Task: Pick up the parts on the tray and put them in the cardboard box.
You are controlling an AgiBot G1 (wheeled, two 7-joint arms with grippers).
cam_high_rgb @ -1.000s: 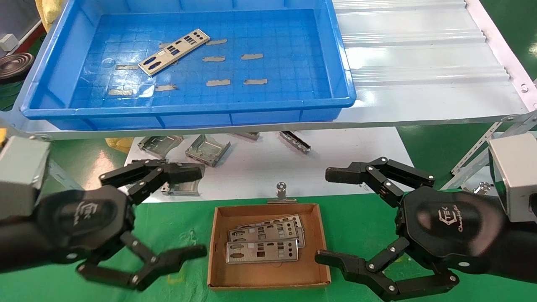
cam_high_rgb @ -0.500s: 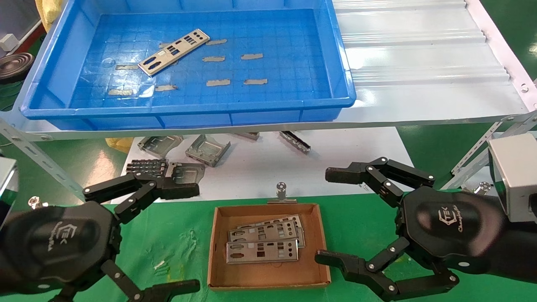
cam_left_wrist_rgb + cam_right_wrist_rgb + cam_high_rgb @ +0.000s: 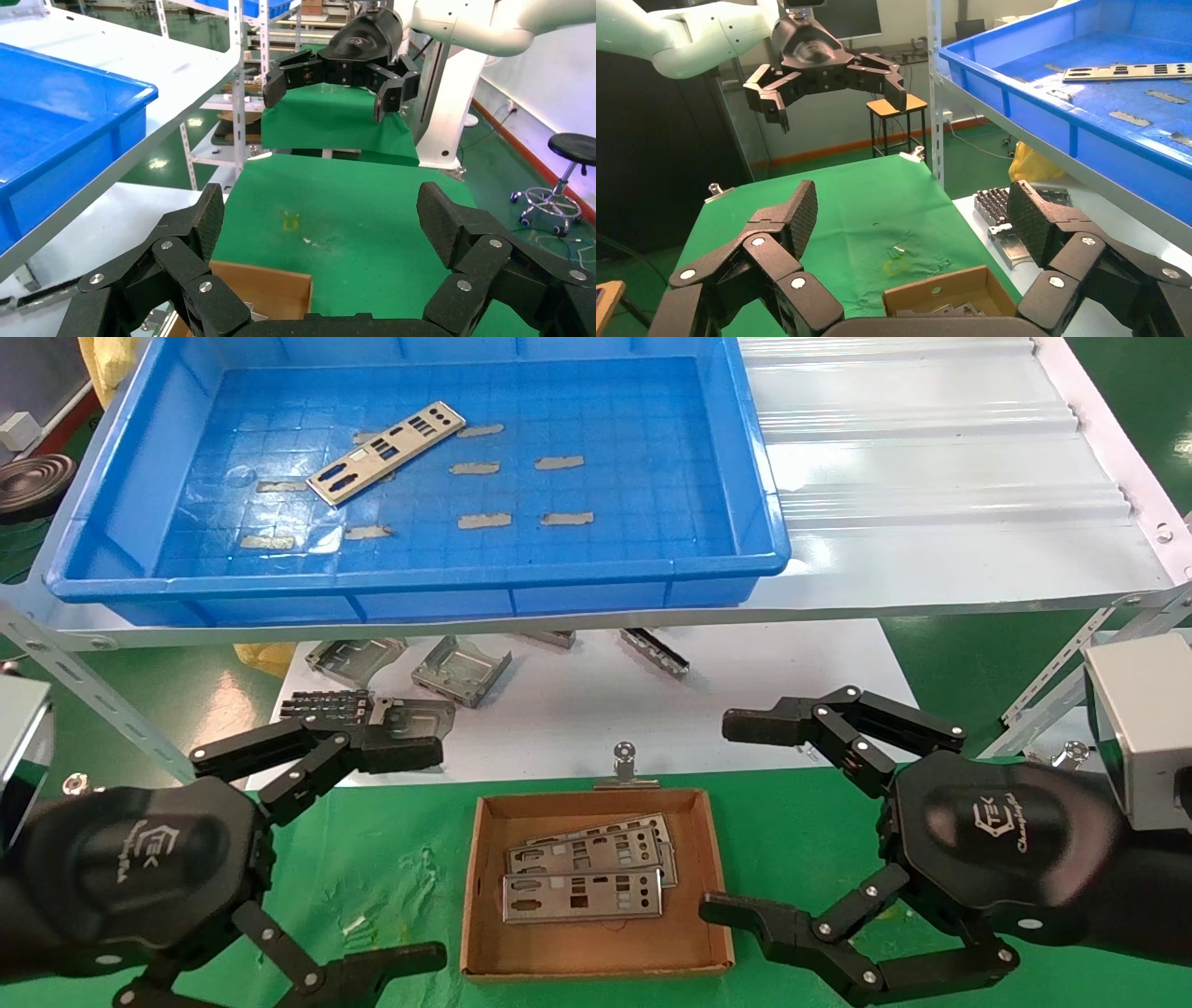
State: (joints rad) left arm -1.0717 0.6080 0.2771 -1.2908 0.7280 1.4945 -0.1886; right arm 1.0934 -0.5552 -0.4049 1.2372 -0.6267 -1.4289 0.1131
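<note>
silvery punched plate (image 3: 386, 453) | gridded blue tray (image 3: 121, 514) | brown cardboard box (image 3: 484, 933)

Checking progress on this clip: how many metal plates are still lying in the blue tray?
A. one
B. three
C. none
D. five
A: a single plate lies on the floor of the tray, among small tape patches; the other plates already sit in the cardboard box.

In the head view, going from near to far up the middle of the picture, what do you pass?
Cardboard box holding plates → metal clip at the box's far edge → grey brackets on the white sheet → tray → the one plate left in the tray.
</note>
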